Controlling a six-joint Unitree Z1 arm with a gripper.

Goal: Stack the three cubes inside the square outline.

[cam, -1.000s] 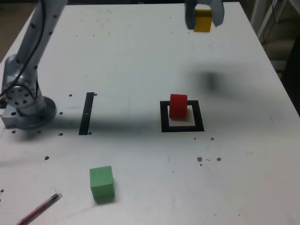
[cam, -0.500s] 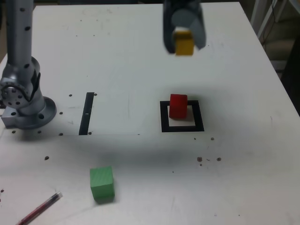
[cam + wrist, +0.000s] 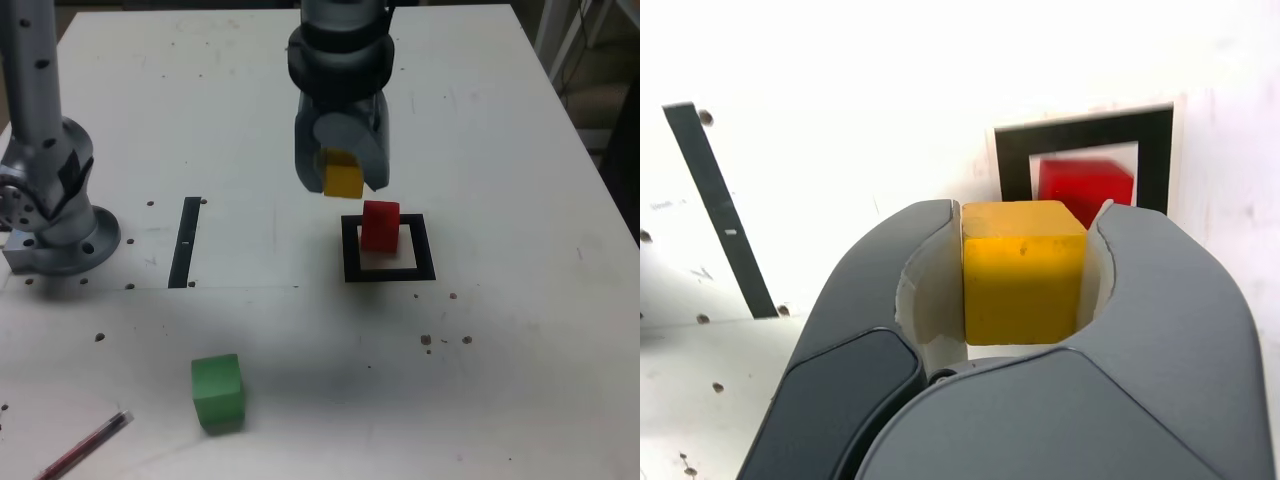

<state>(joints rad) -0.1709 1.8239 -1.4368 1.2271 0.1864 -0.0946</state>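
Yellow cube (image 3: 344,180) sits clamped in the claw (image 3: 342,172), held above the white worktop (image 3: 500,380); in the exterior view it hangs just left of and beyond the square outline (image 3: 388,249). The wrist view shows the yellow cube (image 3: 1022,284) wedged between both grey jaws. A red cube (image 3: 380,225) stands inside the outline, toward its far edge, with pale centre showing on its near side. A green cube (image 3: 217,392) rests well apart, near the front left of the exterior view. A thin black strip (image 3: 185,242) lies left of the outline, beside the arm's base (image 3: 55,225). A red pen (image 3: 85,447) lies at the near left corner.
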